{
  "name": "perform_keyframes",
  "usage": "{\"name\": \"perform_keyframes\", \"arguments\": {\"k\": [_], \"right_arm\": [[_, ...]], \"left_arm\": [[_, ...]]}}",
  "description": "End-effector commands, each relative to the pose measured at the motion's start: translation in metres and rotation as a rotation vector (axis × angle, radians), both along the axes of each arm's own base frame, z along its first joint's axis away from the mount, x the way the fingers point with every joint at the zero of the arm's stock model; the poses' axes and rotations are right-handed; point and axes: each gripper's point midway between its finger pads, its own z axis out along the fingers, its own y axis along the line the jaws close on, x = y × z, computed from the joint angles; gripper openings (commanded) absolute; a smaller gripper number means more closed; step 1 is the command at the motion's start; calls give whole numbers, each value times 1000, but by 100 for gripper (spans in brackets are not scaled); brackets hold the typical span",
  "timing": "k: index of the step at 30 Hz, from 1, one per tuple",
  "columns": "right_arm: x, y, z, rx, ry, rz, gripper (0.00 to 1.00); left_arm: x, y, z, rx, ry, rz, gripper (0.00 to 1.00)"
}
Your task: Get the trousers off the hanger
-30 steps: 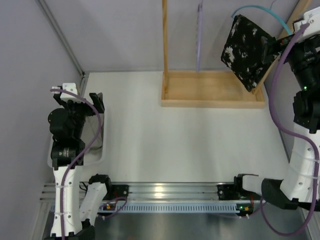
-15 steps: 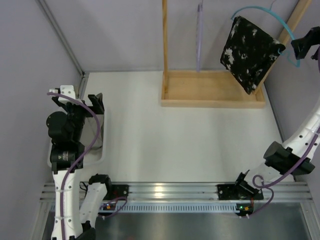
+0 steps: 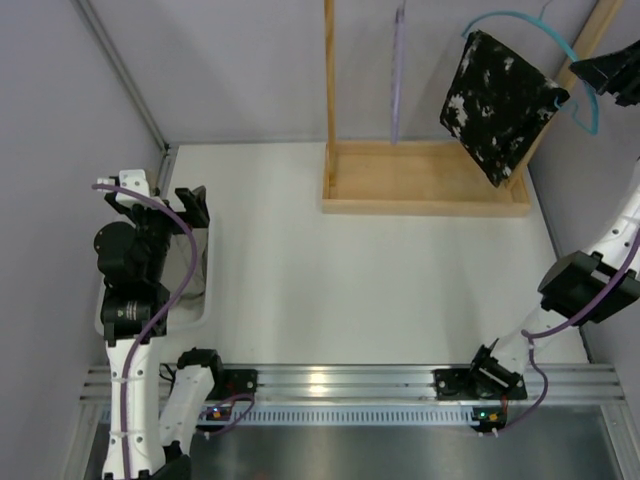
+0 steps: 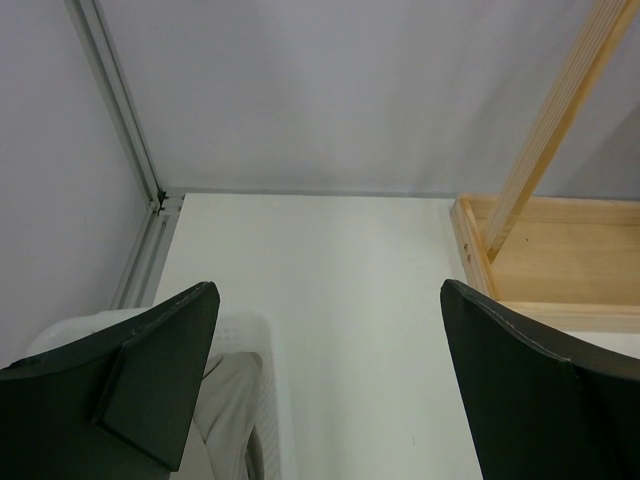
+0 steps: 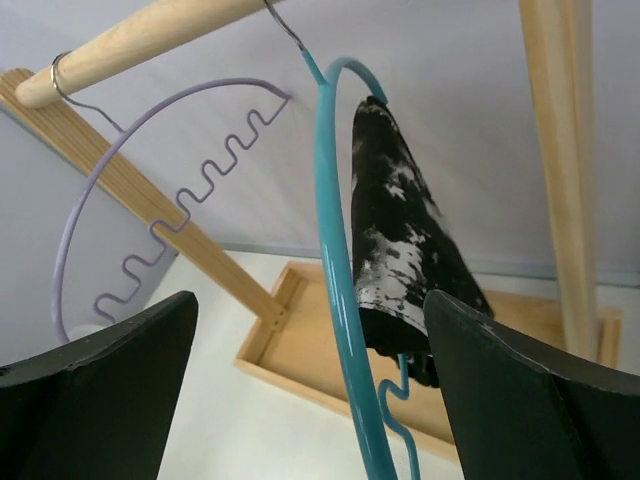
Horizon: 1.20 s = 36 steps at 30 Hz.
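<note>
The trousers (image 3: 497,105), black with white blotches, hang folded over a teal hanger (image 3: 520,18) on the wooden rack at the back right. My right gripper (image 3: 612,72) is raised to the right of them, open. In the right wrist view the teal hanger (image 5: 335,250) rises between my wide-apart fingers and no finger touches it. There the trousers (image 5: 400,230) hang just beyond it, toward the right finger, and the right gripper (image 5: 310,296) holds nothing. My left gripper (image 3: 160,200) stands open and empty at the far left, also seen as the left gripper (image 4: 330,290).
A wooden rack with a tray base (image 3: 425,182) stands at the back, its rod (image 5: 150,35) carrying an empty purple hanger (image 5: 150,200). A white bin (image 4: 265,330) with beige cloth (image 4: 225,420) sits under my left gripper. Grey walls close in on both sides.
My right arm has stretched out and its gripper now sits at the top right edge, beside the hanger's end. The trousers have shifted slightly. The left arm has barely moved.
</note>
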Motion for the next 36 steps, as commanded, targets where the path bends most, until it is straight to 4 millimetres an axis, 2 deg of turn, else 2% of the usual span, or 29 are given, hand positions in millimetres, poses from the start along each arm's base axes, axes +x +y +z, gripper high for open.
{"name": "perform_keyframes", "arguments": {"k": [1, 4, 6, 7, 11, 14, 18, 22, 24, 29, 33, 36], "right_arm": [[3, 22, 14, 56, -18, 73, 95], [5, 38, 11, 95, 11, 126, 89], [6, 50, 10, 115, 15, 172, 81], [5, 56, 2, 159, 51, 201, 78], [1, 79, -5, 262, 99, 280, 70], [-2, 93, 0, 308, 92, 346, 63], [-1, 103, 6, 377, 111, 395, 55], [1, 111, 9, 383, 105, 418, 43], [0, 123, 13, 377, 96, 449, 38], [5, 143, 14, 411, 114, 477, 39], [17, 147, 8, 452, 141, 437, 39], [23, 145, 10, 476, 129, 381, 50]], "left_arm": [[2, 2, 6, -19, -17, 13, 99], [2, 2, 6, -22, -18, 12, 99], [2, 2, 6, -21, -17, 11, 98], [2, 2, 6, -21, -17, 11, 98], [3, 1, 3, -27, -9, 9, 98], [4, 0, 0, -34, -2, 4, 99], [5, 0, 1, -35, -1, 3, 98], [5, 0, 0, -34, 1, 1, 99], [5, 0, 0, -35, 2, 1, 99], [5, 0, 0, -31, 5, 3, 99], [4, 2, 2, -22, 3, 10, 99], [3, 2, 1, -24, 6, 10, 99]]}}
